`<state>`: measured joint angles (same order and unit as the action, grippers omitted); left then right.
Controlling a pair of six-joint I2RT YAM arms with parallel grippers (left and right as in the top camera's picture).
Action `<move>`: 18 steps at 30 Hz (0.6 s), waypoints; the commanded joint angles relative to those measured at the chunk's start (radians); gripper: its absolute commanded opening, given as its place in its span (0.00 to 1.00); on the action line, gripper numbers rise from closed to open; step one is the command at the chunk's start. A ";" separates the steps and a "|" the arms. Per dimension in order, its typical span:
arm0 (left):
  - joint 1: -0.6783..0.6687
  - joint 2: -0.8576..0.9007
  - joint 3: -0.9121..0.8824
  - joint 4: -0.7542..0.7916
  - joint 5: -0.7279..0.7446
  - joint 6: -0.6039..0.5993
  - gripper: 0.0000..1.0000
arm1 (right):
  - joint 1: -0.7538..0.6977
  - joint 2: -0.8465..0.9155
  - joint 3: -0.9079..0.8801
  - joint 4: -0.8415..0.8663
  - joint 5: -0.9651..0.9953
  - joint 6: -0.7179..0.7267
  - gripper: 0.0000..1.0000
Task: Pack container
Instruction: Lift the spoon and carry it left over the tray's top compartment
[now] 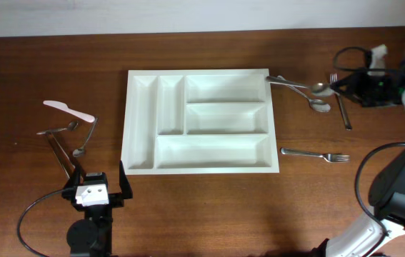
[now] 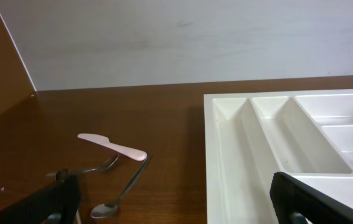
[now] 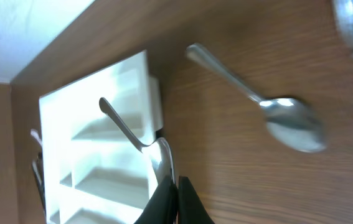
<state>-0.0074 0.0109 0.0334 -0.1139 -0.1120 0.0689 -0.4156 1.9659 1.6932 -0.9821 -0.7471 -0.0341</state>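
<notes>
The container (image 1: pixel 188 72) is a white compartmented tray lying flat mid-table, and its compartments hold nothing. At the upper right my right gripper (image 1: pixel 335 87) is shut on the bowl of a metal spoon (image 1: pixel 295 83), whose handle reaches left over the tray's far right corner. In the right wrist view the shut gripper (image 3: pixel 176 182) pinches that spoon (image 3: pixel 154 152) beside the container (image 3: pixel 89 106). My left gripper (image 1: pixel 95 187) stands open near the front edge, just left of the tray's near left corner. Its fingers (image 2: pixel 55 202) hold nothing, and the container (image 2: pixel 208 155) lies to their right.
A second spoon (image 1: pixel 318 106), a fork (image 1: pixel 342 112) and another fork (image 1: pixel 316 154) lie right of the tray. Left of it lie a pale plastic knife (image 1: pixel 66 109), a spoon (image 1: pixel 86 135) and more metal cutlery (image 1: pixel 58 146). A wall bounds the far edge.
</notes>
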 commanded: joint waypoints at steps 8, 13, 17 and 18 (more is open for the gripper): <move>-0.005 -0.005 -0.006 0.002 -0.004 0.019 0.99 | 0.231 -0.042 0.029 0.021 0.035 -0.016 0.04; -0.005 -0.005 -0.006 0.002 -0.003 0.019 0.99 | 0.313 -0.029 0.029 0.093 0.098 0.044 0.04; -0.005 -0.005 -0.006 0.002 -0.003 0.019 0.99 | 0.351 0.020 0.029 0.153 0.133 0.115 0.04; -0.005 -0.005 -0.006 0.002 -0.004 0.019 0.99 | 0.353 0.027 0.029 0.158 0.135 0.121 0.04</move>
<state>-0.0074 0.0109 0.0334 -0.1139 -0.1120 0.0689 -0.0765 1.9675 1.6970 -0.8436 -0.6449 0.0303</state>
